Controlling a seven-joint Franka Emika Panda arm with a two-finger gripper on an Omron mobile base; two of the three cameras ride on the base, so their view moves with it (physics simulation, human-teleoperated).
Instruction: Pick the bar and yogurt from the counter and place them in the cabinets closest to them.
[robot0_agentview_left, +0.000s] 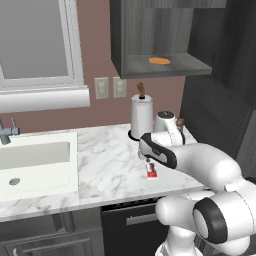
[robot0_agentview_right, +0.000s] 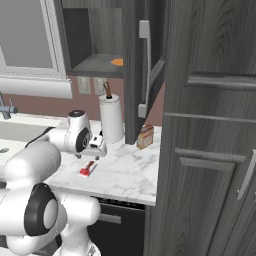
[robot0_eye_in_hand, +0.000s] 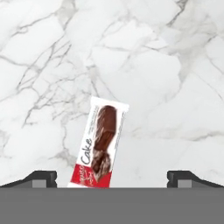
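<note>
One tall dark door bank (robot0_agentview_right: 210, 125) fills the right side. One white marble desk (robot0_agentview_left: 107, 165) carries the loose things, with one sink (robot0_agentview_left: 30, 167) set in at its left. One open wall cabinet (robot0_agentview_left: 155, 35) hangs above the desk; one orange flat thing (robot0_agentview_left: 159, 61) lies on its shelf. One paper-towel roll (robot0_agentview_left: 141, 117) stands upright at the back of the desk. One tan carton (robot0_agentview_right: 145, 136) stands near the desk's right end. One bar (robot0_eye_in_hand: 99, 142) lies flat on the desk, its red end nearest the hand camera. One gripper (robot0_eye_in_hand: 112, 178) hangs directly above the bar; the jaws stand wide apart, one tip on either side of the packet, grasping nothing.
</note>
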